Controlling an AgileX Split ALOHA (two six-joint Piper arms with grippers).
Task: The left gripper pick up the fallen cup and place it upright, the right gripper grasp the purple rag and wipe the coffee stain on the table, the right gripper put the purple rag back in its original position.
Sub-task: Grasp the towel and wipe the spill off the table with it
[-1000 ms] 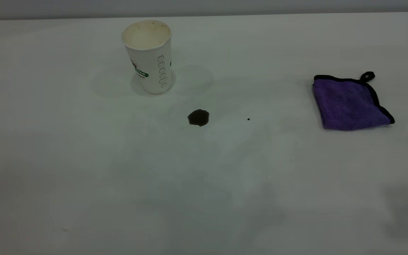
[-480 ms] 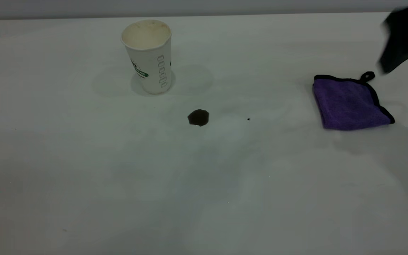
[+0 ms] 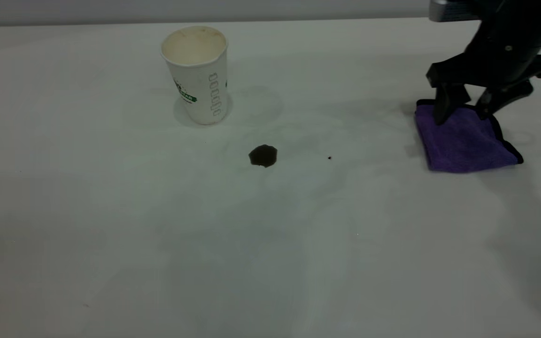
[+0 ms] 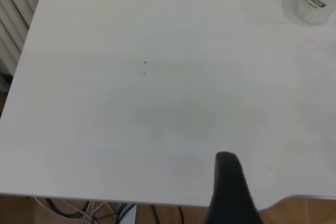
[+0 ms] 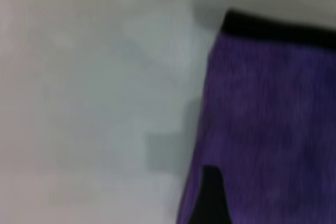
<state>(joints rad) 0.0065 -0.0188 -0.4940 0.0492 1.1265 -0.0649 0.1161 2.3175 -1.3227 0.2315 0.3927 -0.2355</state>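
Purple rag (image 3: 465, 143) lies flat; right gripper (image 3: 463, 110) fingers (image 3: 441, 107) spread wide, tips just above its far edge (nothing held).

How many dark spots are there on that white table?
2. The dark brown roundish coffee stain lies in front of the upright white paper cup; a tiny black speck sits apart from it, toward the purple plush rag. Fainter marks may escape notice.
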